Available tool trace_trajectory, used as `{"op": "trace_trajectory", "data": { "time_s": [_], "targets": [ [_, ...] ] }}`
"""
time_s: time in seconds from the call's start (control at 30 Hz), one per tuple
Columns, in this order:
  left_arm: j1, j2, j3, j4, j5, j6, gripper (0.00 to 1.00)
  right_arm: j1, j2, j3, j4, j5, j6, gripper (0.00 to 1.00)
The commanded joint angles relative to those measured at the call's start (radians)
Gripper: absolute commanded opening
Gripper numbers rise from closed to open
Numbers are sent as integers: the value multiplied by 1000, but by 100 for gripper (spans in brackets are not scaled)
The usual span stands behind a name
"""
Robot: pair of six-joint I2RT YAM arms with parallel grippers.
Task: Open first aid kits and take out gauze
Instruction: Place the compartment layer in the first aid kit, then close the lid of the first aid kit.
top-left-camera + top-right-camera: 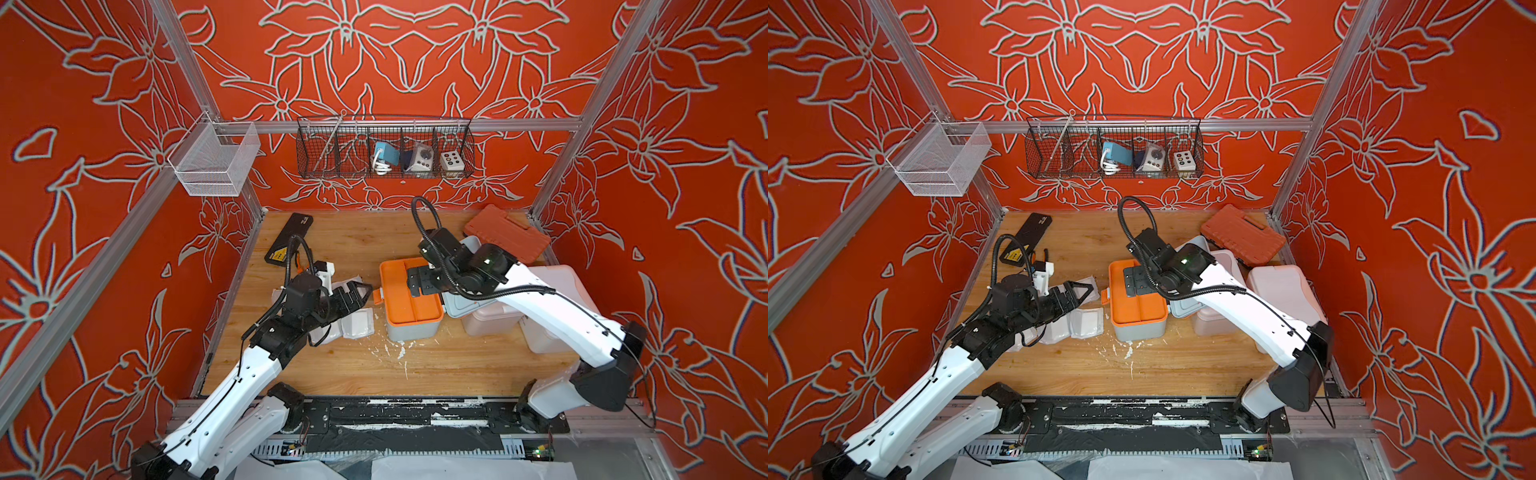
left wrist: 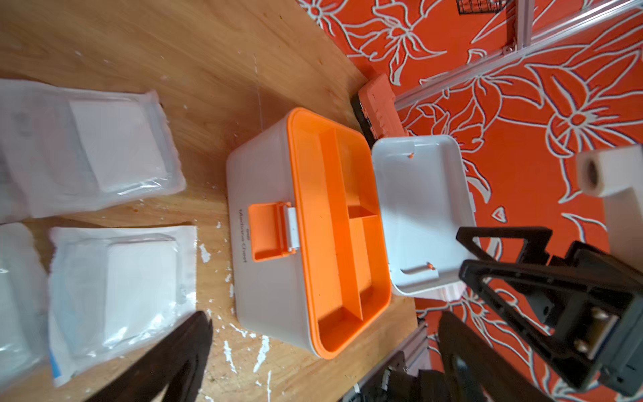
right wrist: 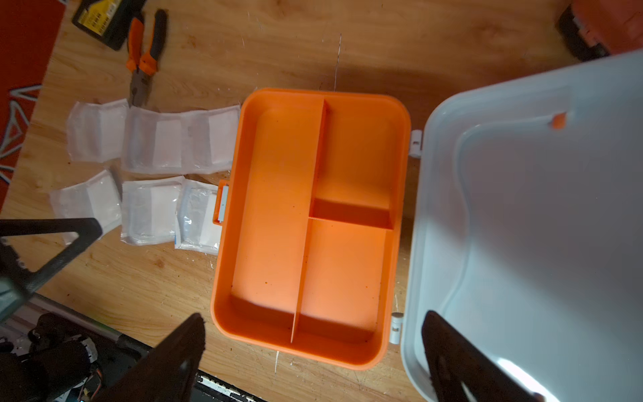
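The blue-grey first aid kit point(image 1: 411, 330) stands open mid-table, its orange tray point(image 3: 278, 209) bare in every compartment. Its lid point(image 3: 522, 226) is swung back toward the right. My right gripper point(image 1: 415, 282) hovers open over the tray with nothing between its fingers; in the right wrist view the right gripper point(image 3: 313, 318) spans the tray's end. Several gauze packets point(image 1: 357, 324) lie in two rows left of the kit, the gauze point(image 3: 153, 209) flat on the wood. My left gripper point(image 1: 359, 297) is open above them, beside the kit's latch point(image 2: 268, 231). A pink kit point(image 1: 492, 324) and a white kit point(image 1: 557, 291) sit at the right, partly hidden by the right arm.
An orange-red tool case point(image 1: 507, 237) leans at the back right. A black case with a yellow label point(image 1: 289, 239) and orange-handled pliers point(image 3: 144, 52) lie at the back left. A black wire basket point(image 1: 384, 149) and a white mesh basket point(image 1: 216, 160) hang on the walls.
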Motion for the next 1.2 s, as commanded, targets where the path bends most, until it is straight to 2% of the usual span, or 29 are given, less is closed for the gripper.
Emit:
{"op": "trace_trajectory", "data": {
  "time_s": [0.0,0.07,0.17,0.3,0.4,0.5,0.6,0.67,0.83,0.97,1.17],
  "targets": [
    [-1,32,-3,80,132,-29,98,-79,-81,-40,-9,0,-70,98],
    [-3,39,-35,175,179,-20,98,-154,-136,-82,5,-42,-87,98],
    [-21,47,-51,235,158,6,98,-286,-213,-149,36,-116,-105,98],
    [-122,21,-41,245,8,102,98,-454,-280,-215,60,-223,-118,98],
    [-183,34,-37,247,-52,122,98,-566,-308,-264,96,-338,-140,98],
    [-207,46,-53,245,-93,127,98,-648,-319,-313,156,-476,-159,98],
    [-207,37,-61,195,-181,144,98,-697,-302,-337,198,-586,-152,98],
    [-207,20,-80,208,-183,161,98,-716,-286,-347,221,-646,-142,98],
    [-207,10,-148,313,-38,142,98,-725,-230,-360,244,-726,-115,97],
    [-207,36,-175,348,40,119,98,-725,-211,-389,293,-817,-86,97],
    [-209,88,-202,394,113,104,98,-725,-230,-404,315,-868,-62,98]
  ]
}}
